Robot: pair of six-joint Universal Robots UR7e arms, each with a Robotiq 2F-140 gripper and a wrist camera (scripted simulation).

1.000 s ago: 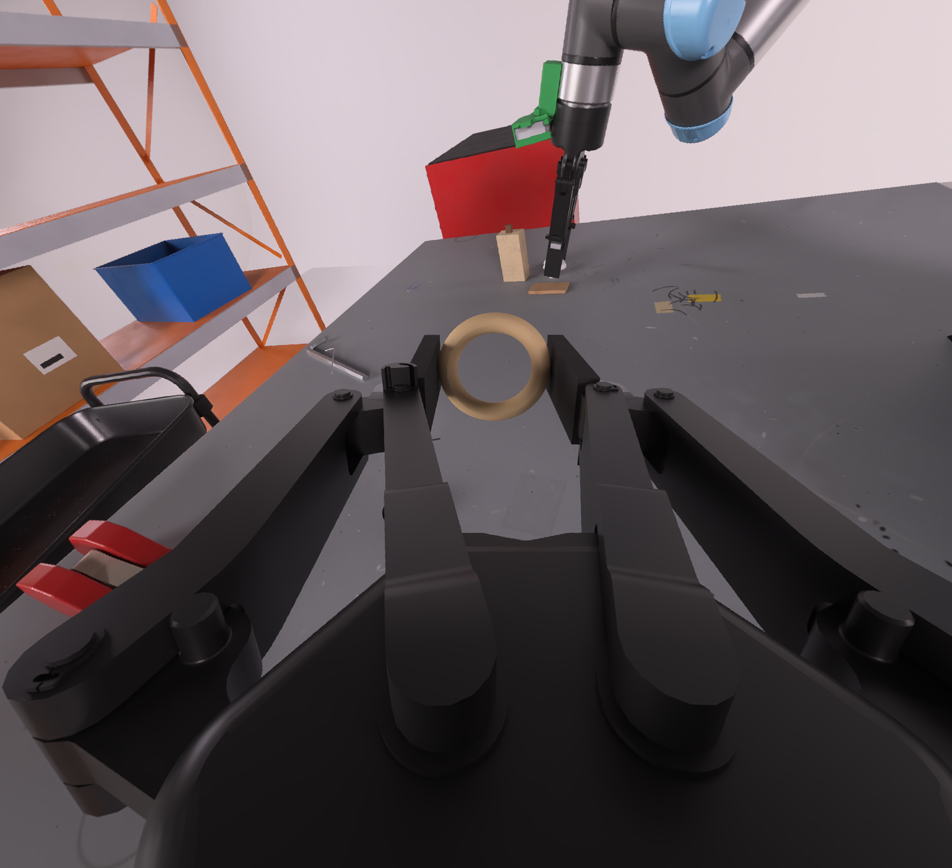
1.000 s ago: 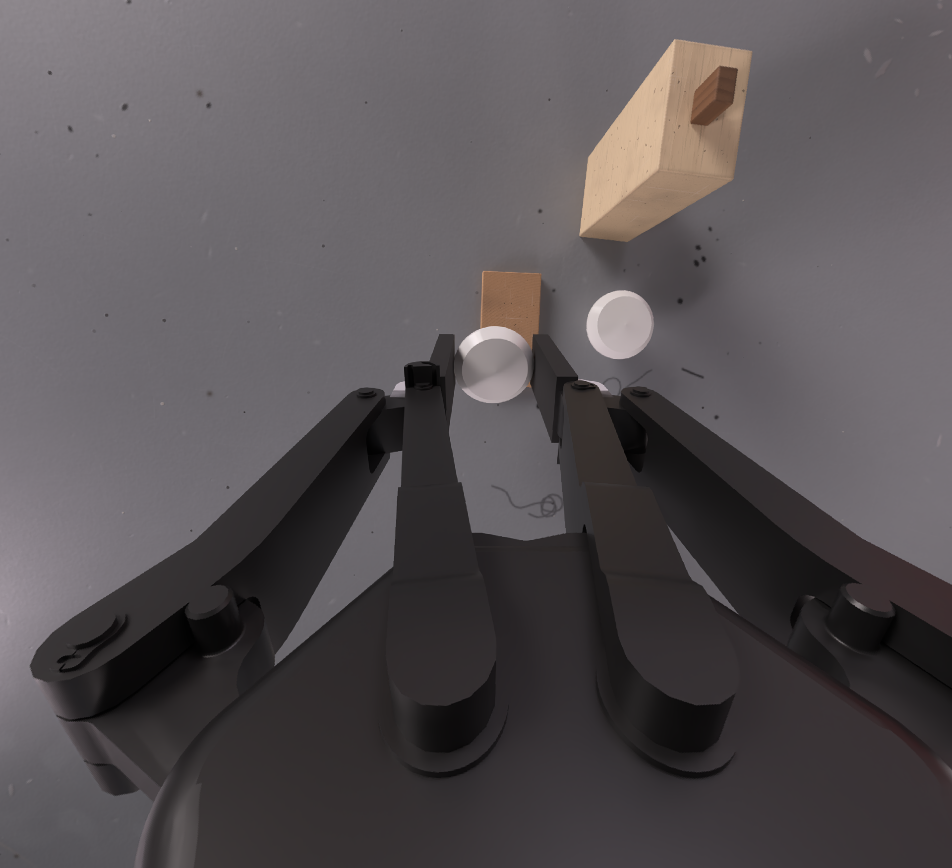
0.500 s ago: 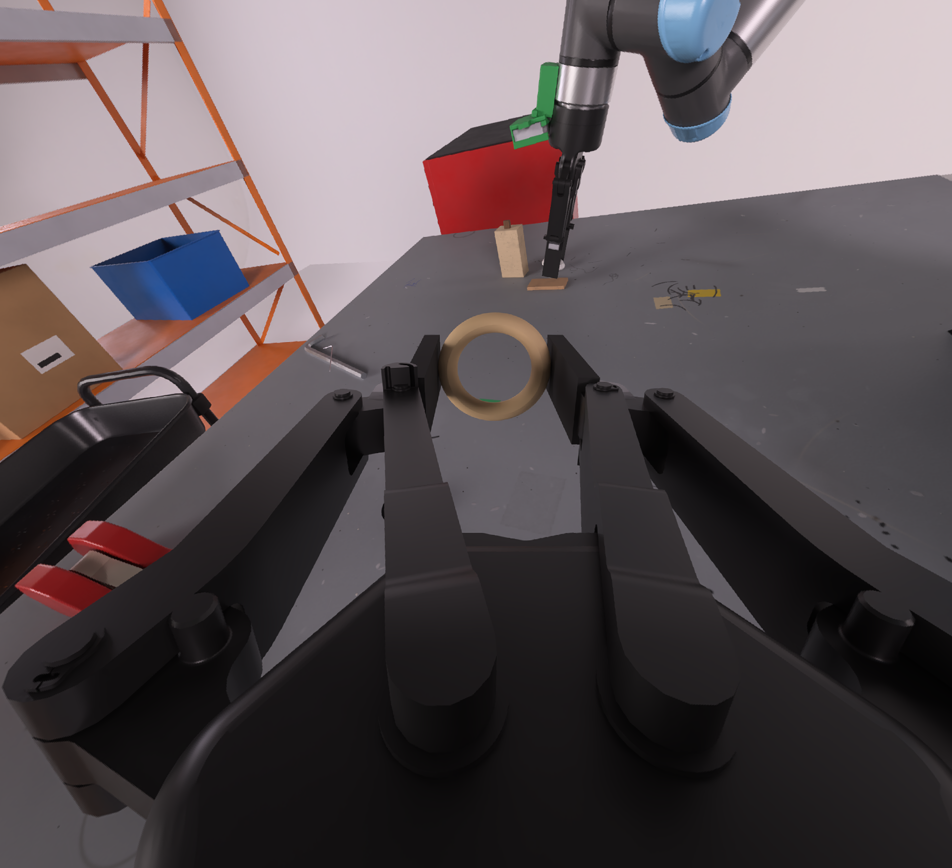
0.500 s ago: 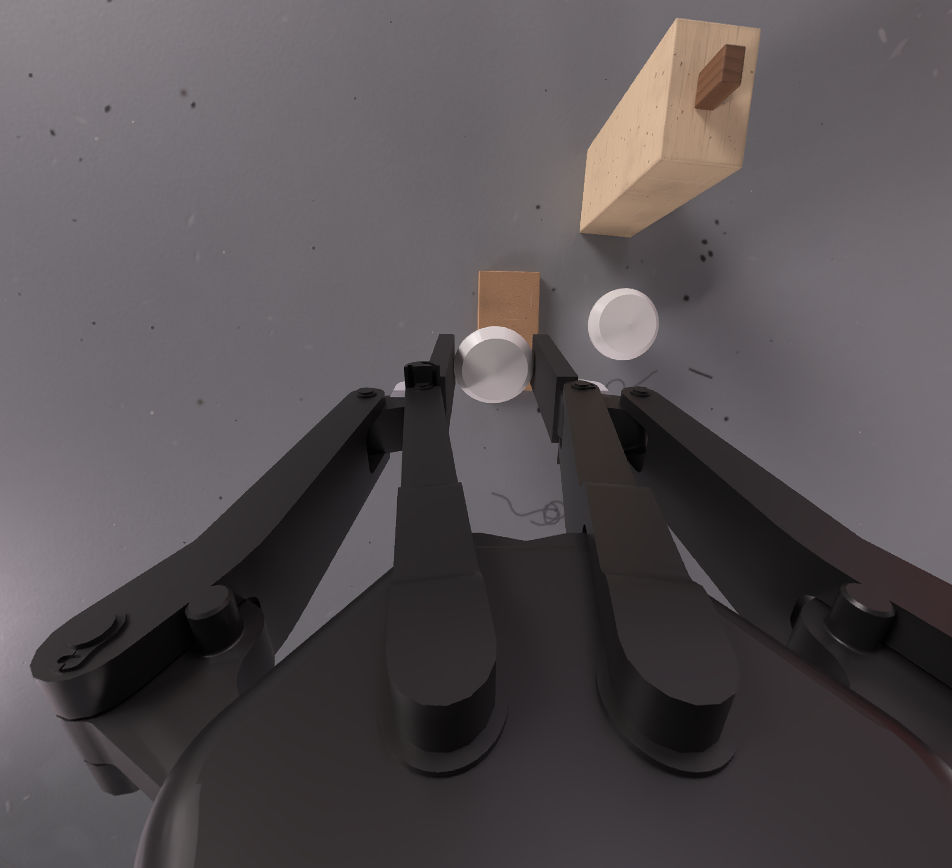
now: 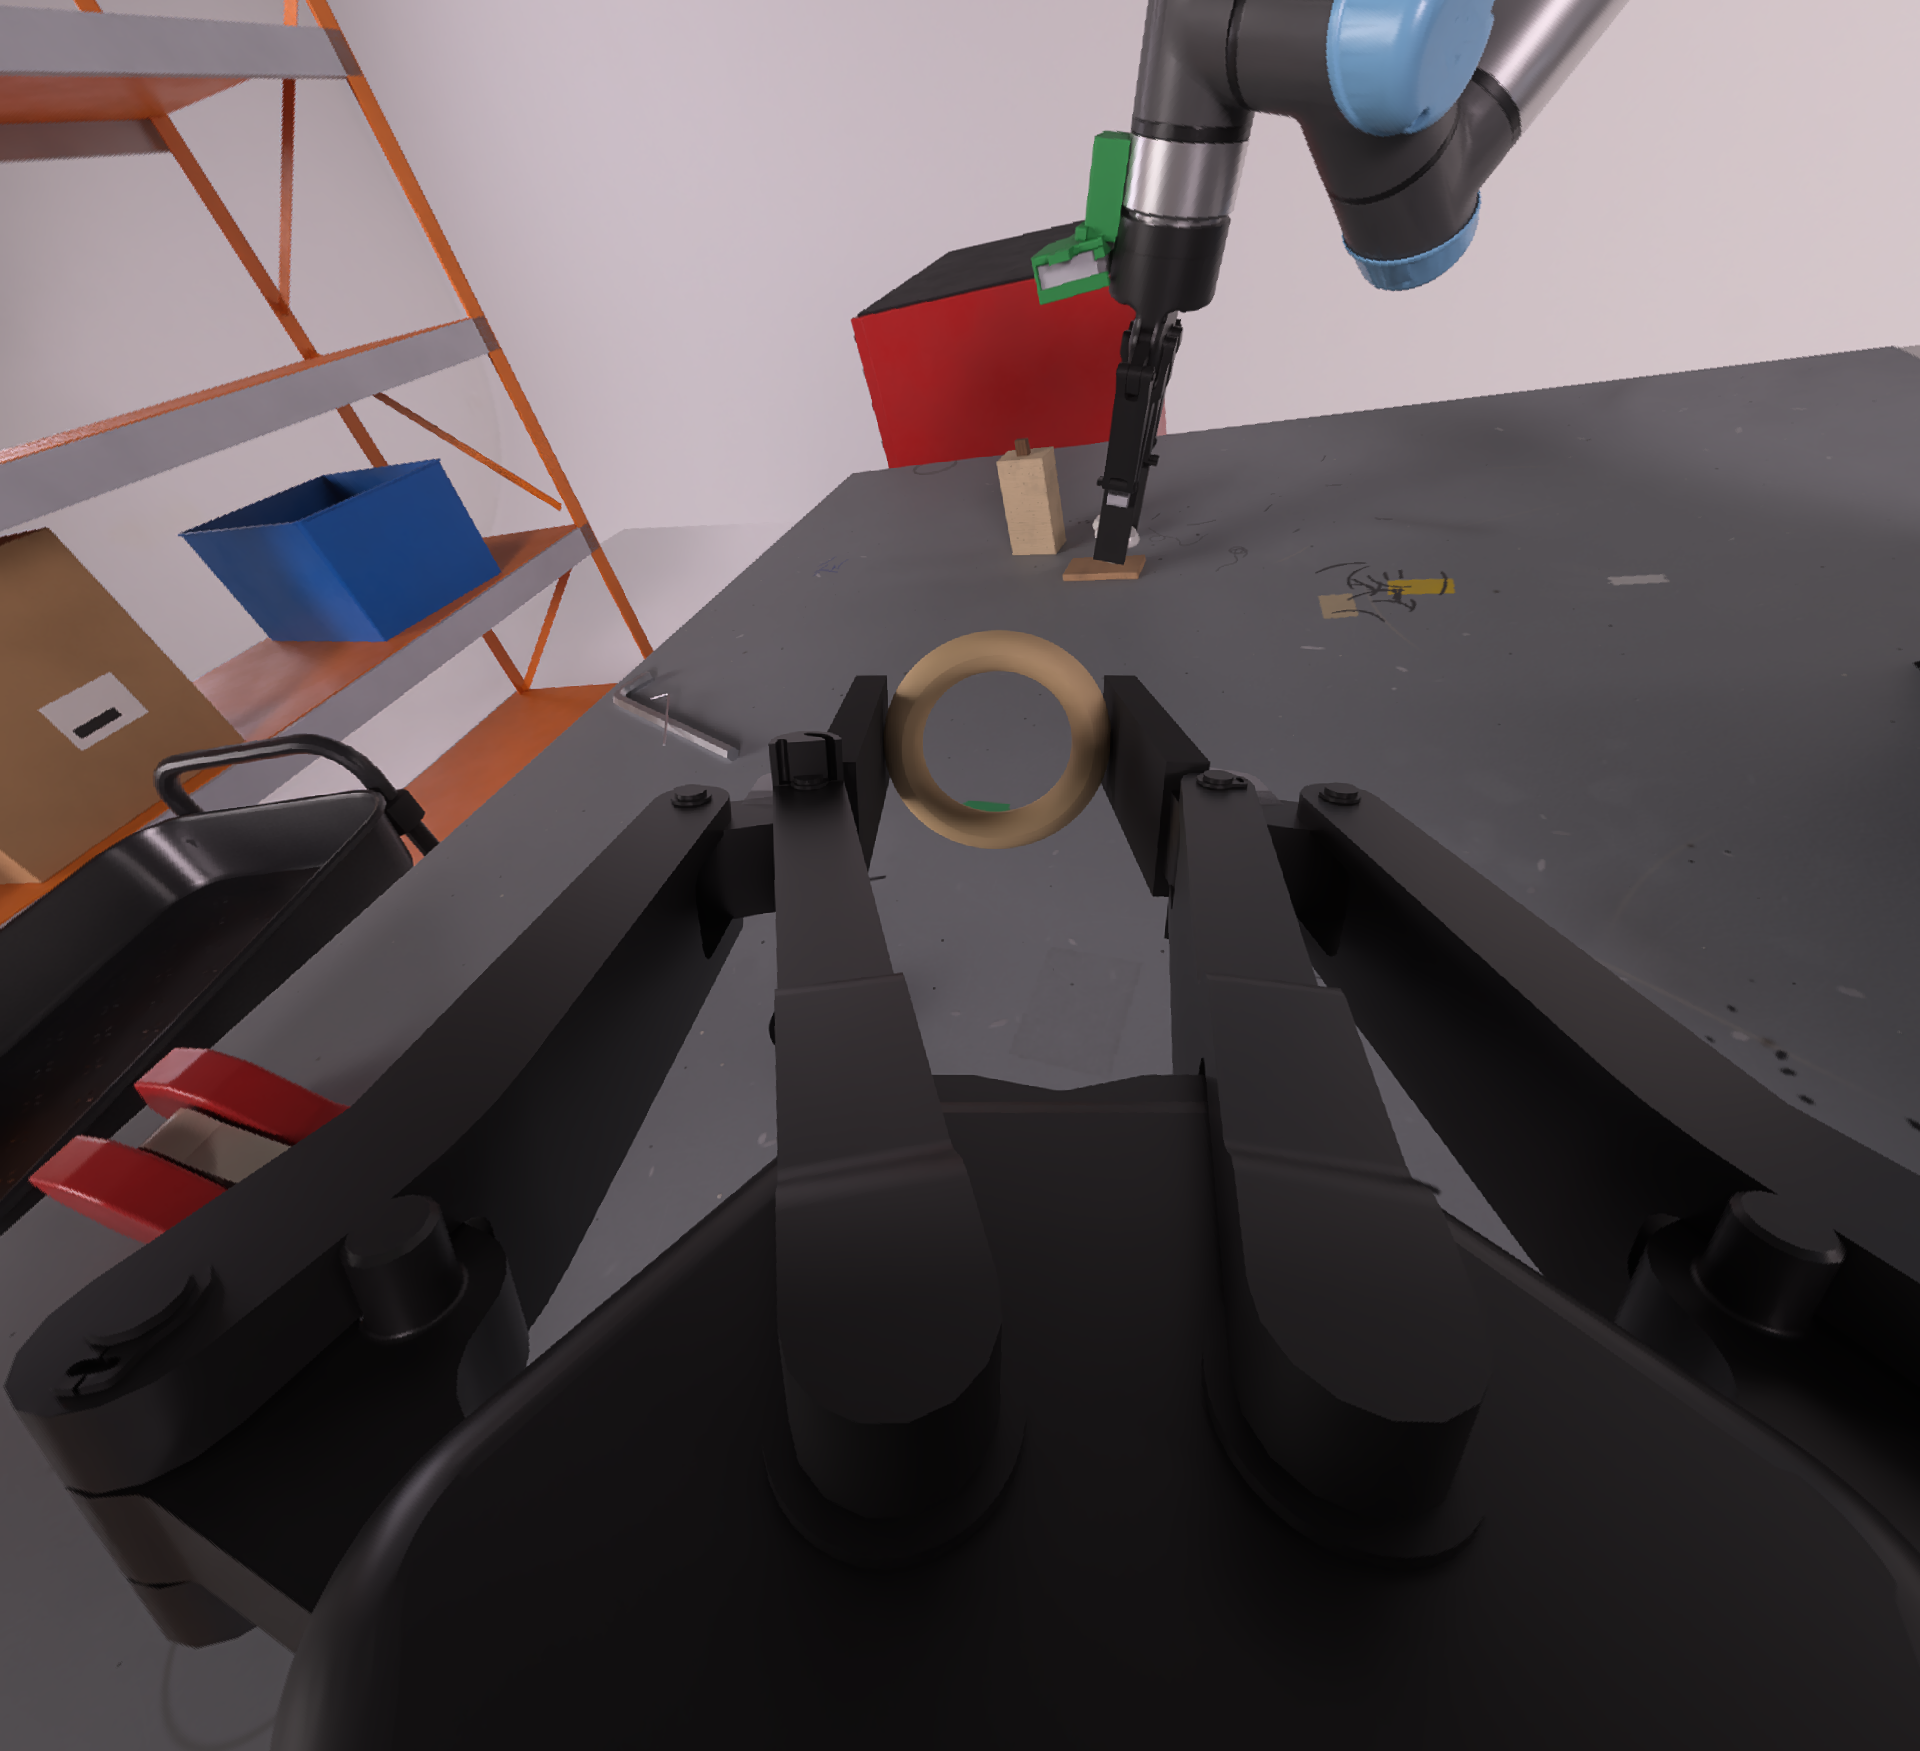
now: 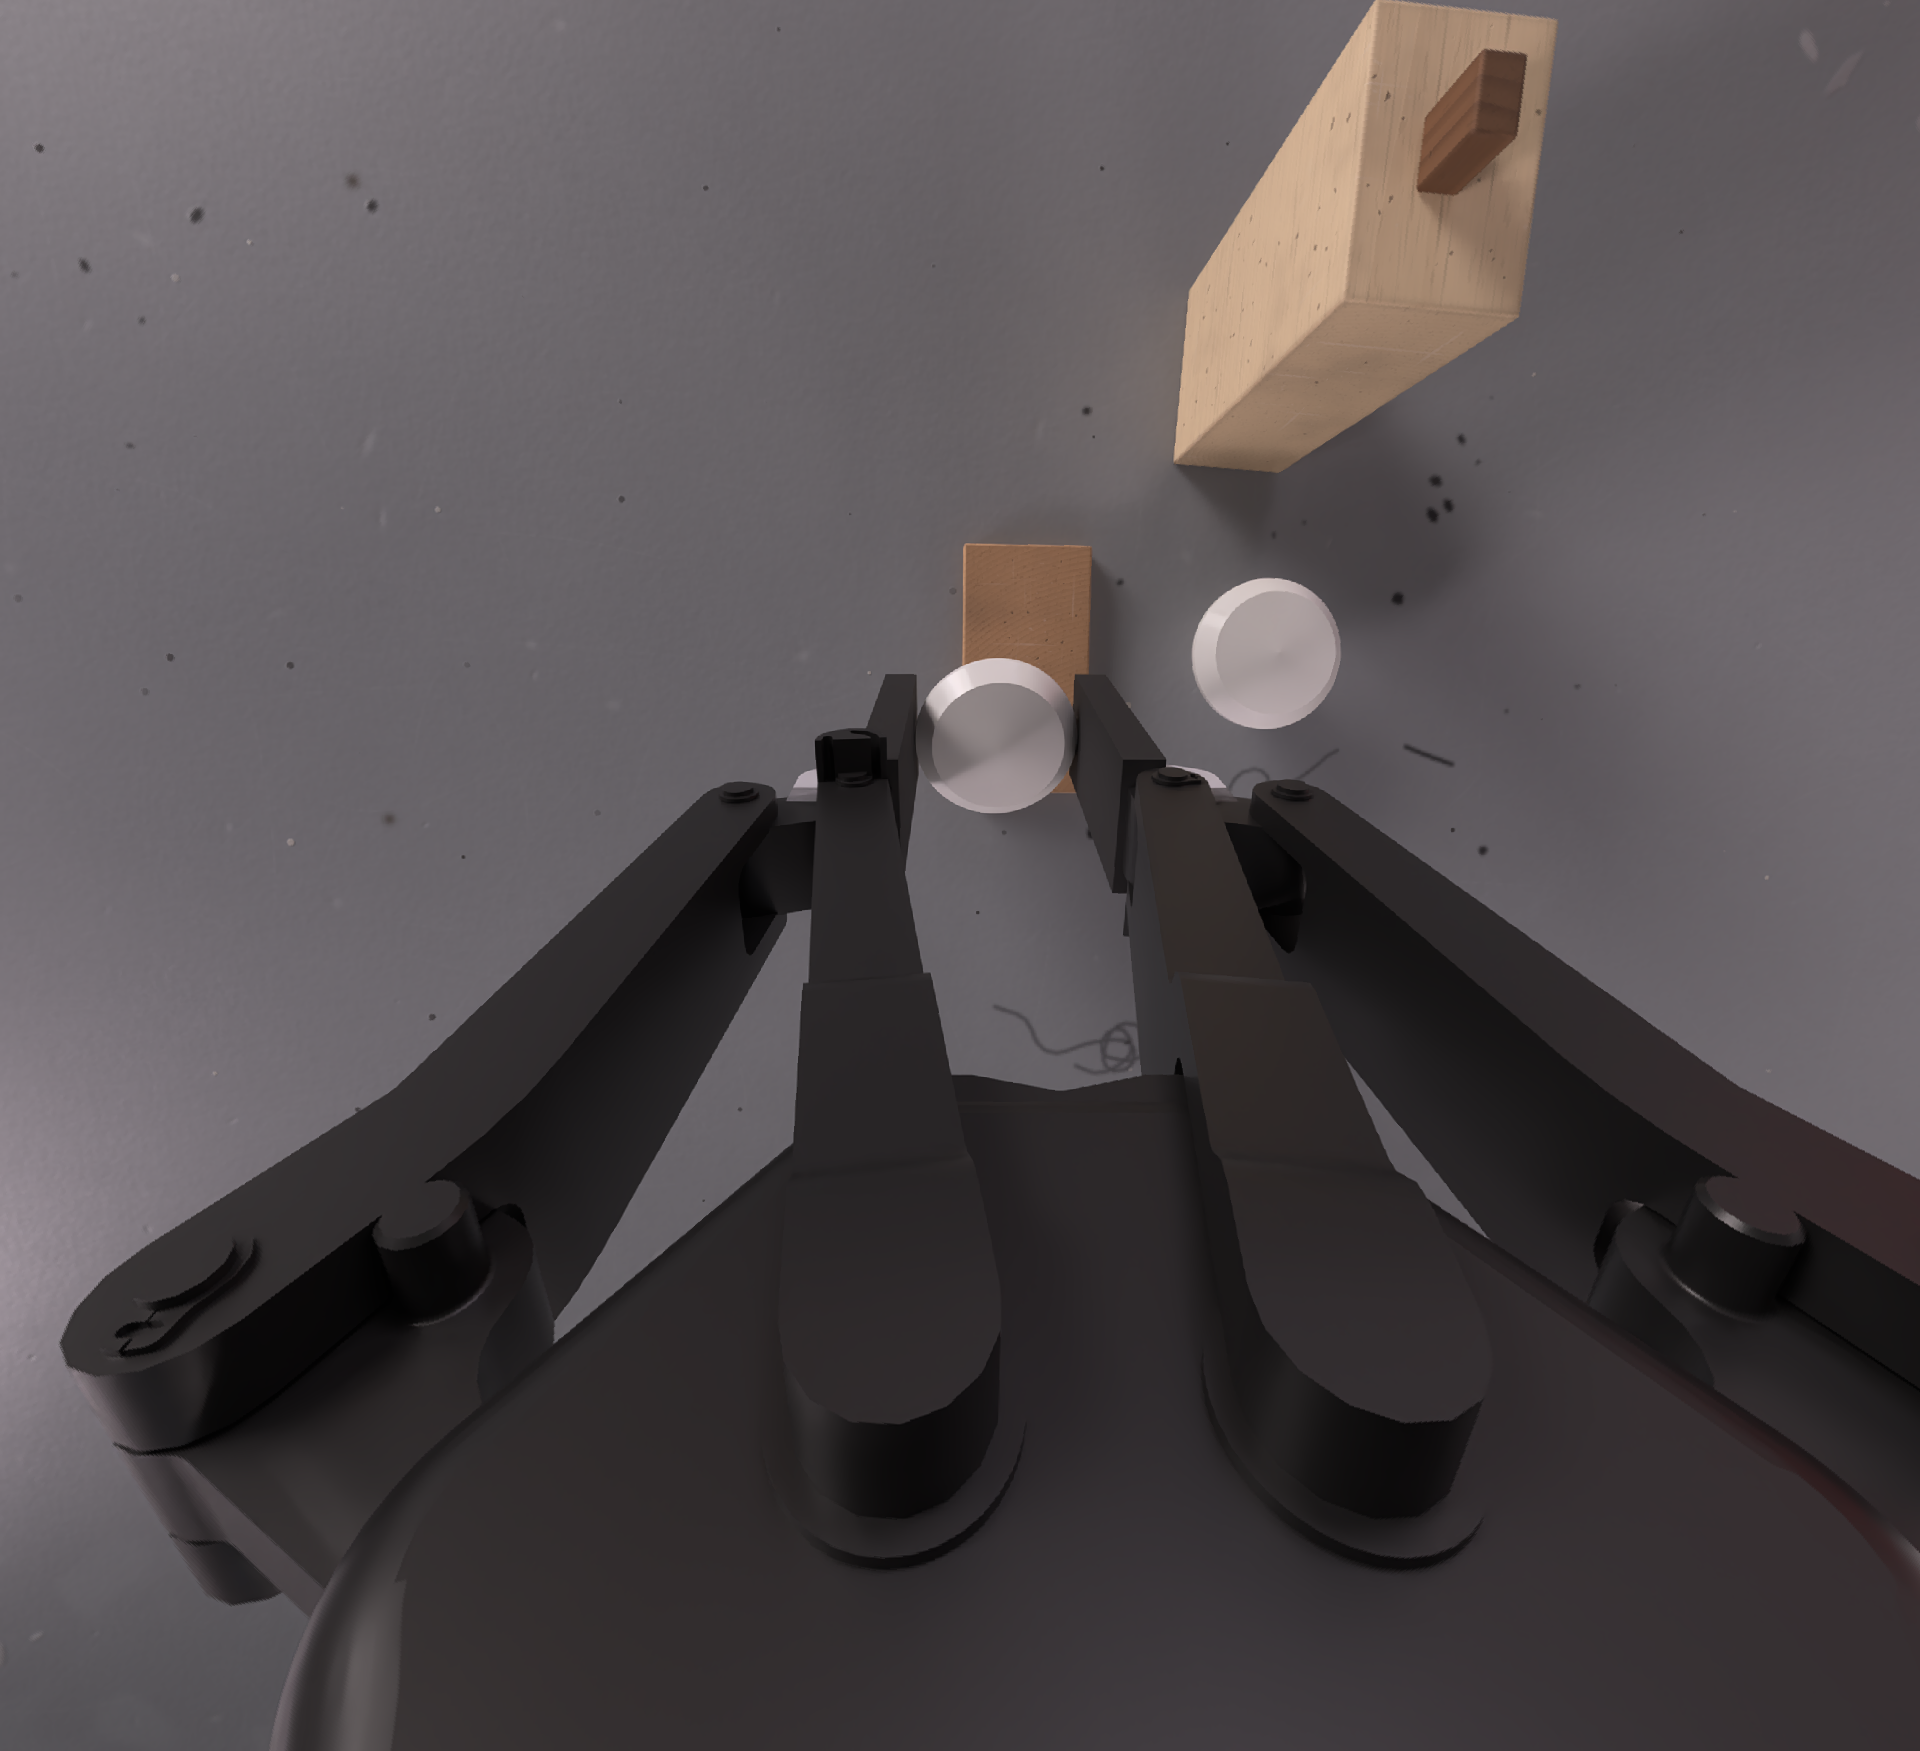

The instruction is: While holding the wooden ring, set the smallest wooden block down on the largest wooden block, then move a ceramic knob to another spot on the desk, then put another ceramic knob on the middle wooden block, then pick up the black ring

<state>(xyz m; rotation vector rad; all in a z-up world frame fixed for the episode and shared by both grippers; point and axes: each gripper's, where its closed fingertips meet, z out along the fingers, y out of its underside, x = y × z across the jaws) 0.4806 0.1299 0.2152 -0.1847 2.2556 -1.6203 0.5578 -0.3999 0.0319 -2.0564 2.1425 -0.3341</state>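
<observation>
My left gripper (image 5: 997, 745) is shut on the wooden ring (image 5: 1081, 693) and holds it above the desk. My right gripper (image 6: 994, 745) is shut on a white ceramic knob (image 6: 994, 735), held over the near end of the flat middle wooden block (image 6: 1027, 610). A second knob (image 6: 1265, 652) sits on the desk to its right. The largest wooden block (image 6: 1320, 299) stands upright with the smallest dark block (image 6: 1470, 122) on its top. In the left wrist view the right gripper (image 5: 1114, 553) stands beside the largest block (image 5: 1029, 506). No black ring is in view.
An orange shelf rack with a blue bin (image 5: 343, 548) and a cardboard box (image 5: 73, 693) stands left of the desk. A black tray (image 5: 177, 912), a red-handled tool (image 5: 156, 1140), a red box (image 5: 987, 351) and a yellow scrap (image 5: 1418, 586) are also there.
My right gripper has sunk slightly with the knob toward the middle block. My left gripper has shifted a little, still holding the ring.
</observation>
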